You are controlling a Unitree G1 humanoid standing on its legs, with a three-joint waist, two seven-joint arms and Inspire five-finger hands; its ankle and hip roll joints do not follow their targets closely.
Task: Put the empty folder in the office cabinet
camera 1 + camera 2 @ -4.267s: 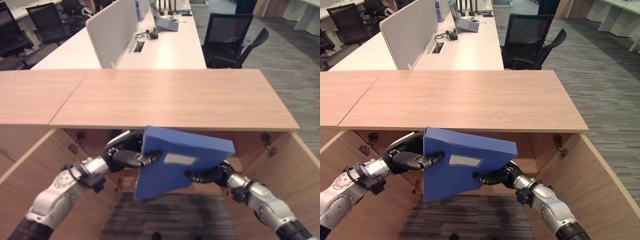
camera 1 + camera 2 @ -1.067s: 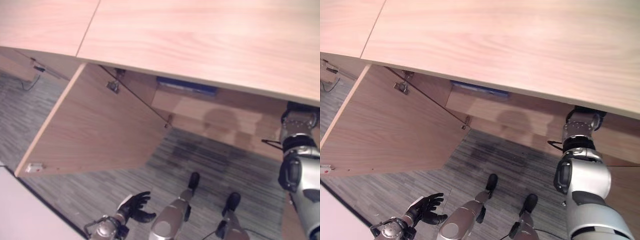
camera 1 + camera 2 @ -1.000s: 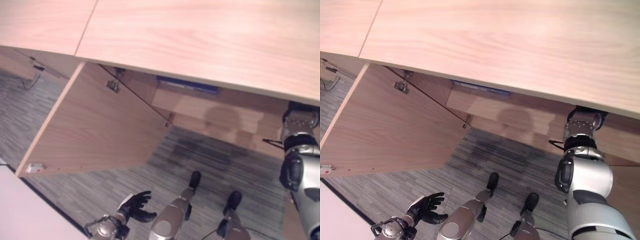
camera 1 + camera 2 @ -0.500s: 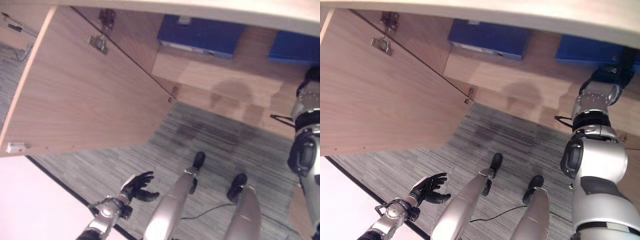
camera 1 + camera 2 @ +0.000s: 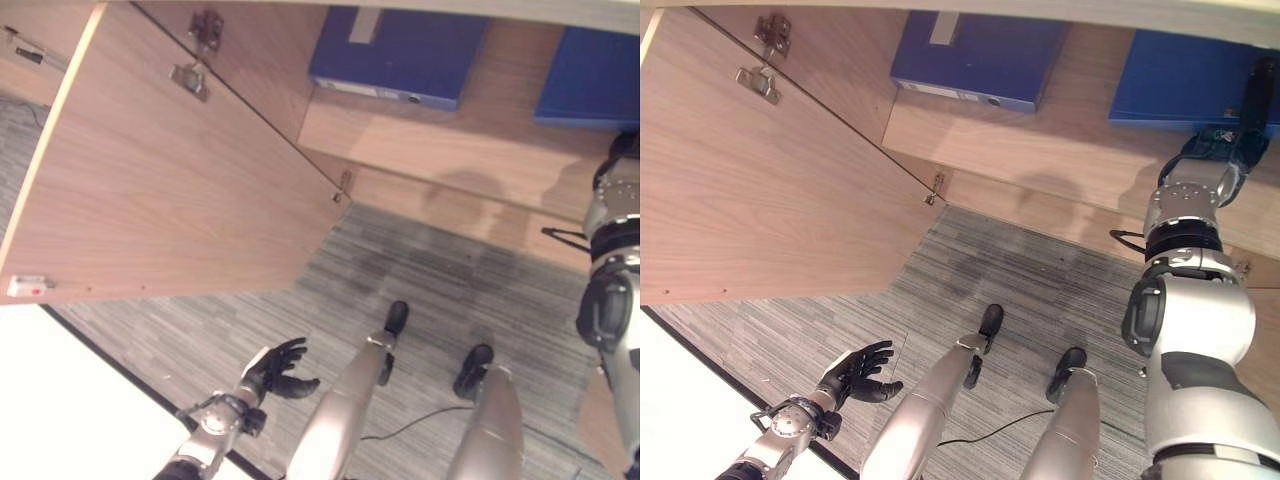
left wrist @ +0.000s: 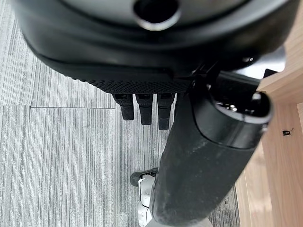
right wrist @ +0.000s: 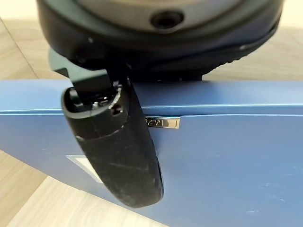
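The blue folder (image 5: 1195, 75), at two o'clock on the cabinet shelf (image 5: 1060, 150), is met by the right robot hand (image 5: 1250, 105), its grip impossible to tell, so it could be dragged out if snagged, while the left robot hand (image 5: 855, 372) is hung loosely spread and empty.

Left silver-grey arm hangs low at the robot's left side; its dark left hand (image 5: 862, 372) is empty, fingers relaxed and spread. Right silver-grey arm is raised and extended forward; dark right hand (image 7: 118, 151) thumb lies straight, fingers hidden
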